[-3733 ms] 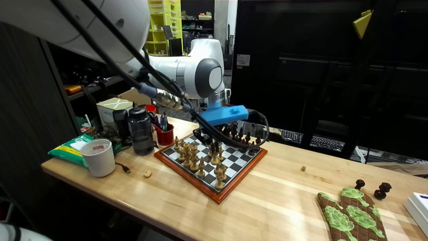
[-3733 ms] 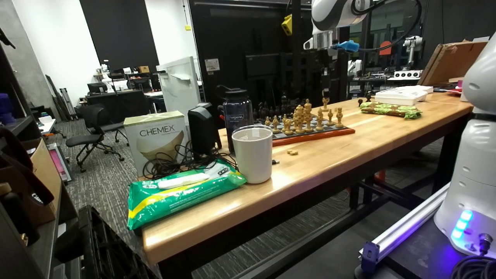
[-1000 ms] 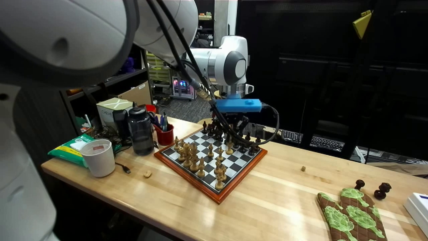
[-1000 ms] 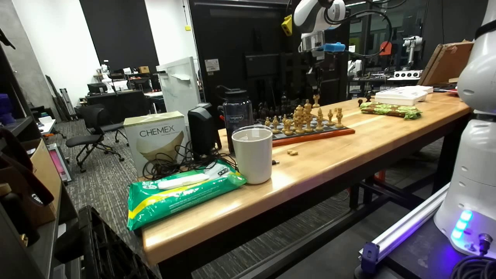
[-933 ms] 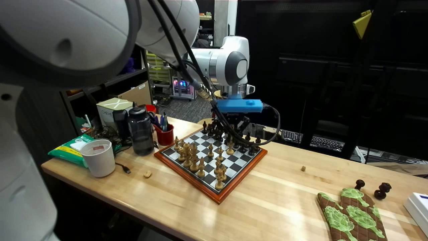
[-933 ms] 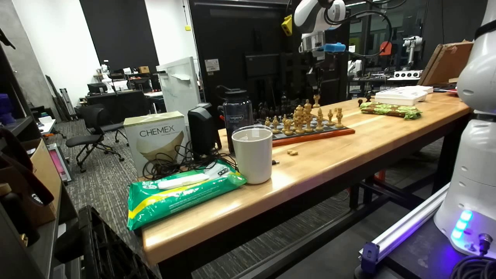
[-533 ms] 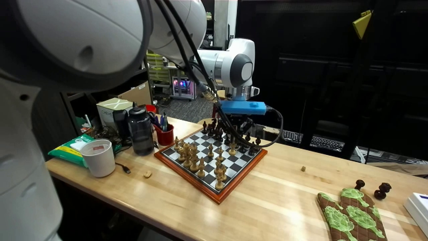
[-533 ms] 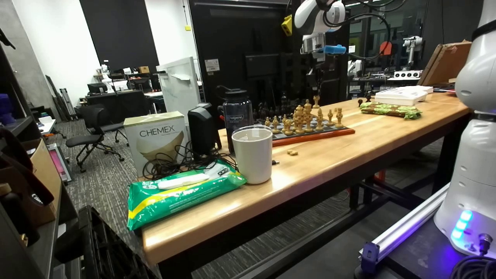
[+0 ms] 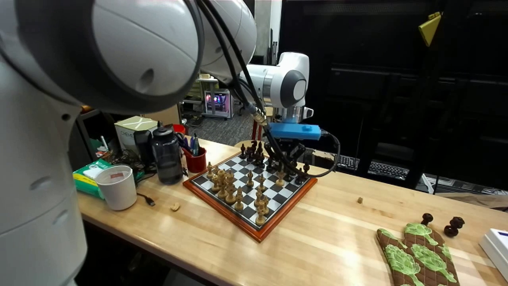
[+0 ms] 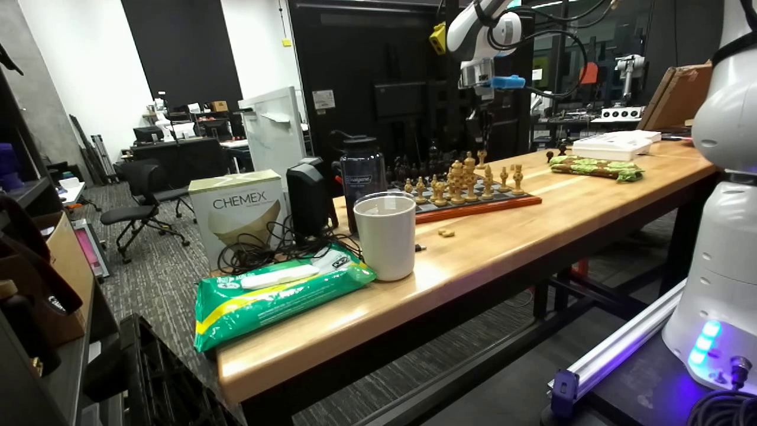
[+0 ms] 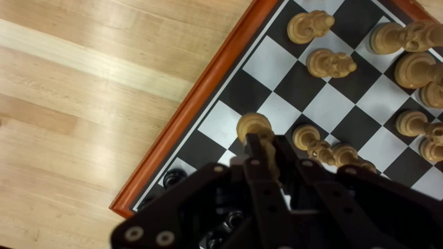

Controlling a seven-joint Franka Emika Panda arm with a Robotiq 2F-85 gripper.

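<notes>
My gripper (image 11: pixel 265 140) is shut on a tall light wooden chess piece (image 11: pixel 252 123), one finger on each side of its upper part. The held piece shows in both exterior views (image 9: pixel 280 179) (image 10: pixel 481 157), over the far right part of the chessboard (image 9: pixel 260 234). I cannot tell whether its base touches the board. Nearest it in the wrist view is a light pawn-like piece (image 11: pixel 305 136). Dark pieces (image 9: pixel 258 153) stand along the board's far side, partly hidden by the gripper. Other light pieces (image 9: pixel 230 192) stand on the near side.
A red pen cup (image 9: pixel 196 159), dark bottle (image 9: pixel 168 155) and white cup (image 9: pixel 119 188) stand left of the board. A light bit (image 9: pixel 174 206) lies in front. At right are a small wooden bit (image 9: pixel 360 200), dark pieces (image 9: pixel 453 226), an oven mitt (image 9: pixel 420 254) and a white box (image 9: pixel 498 250).
The gripper has carried the light piece from mid-board toward the far right side. In the last half second it has moved a little farther right and slightly lower.
</notes>
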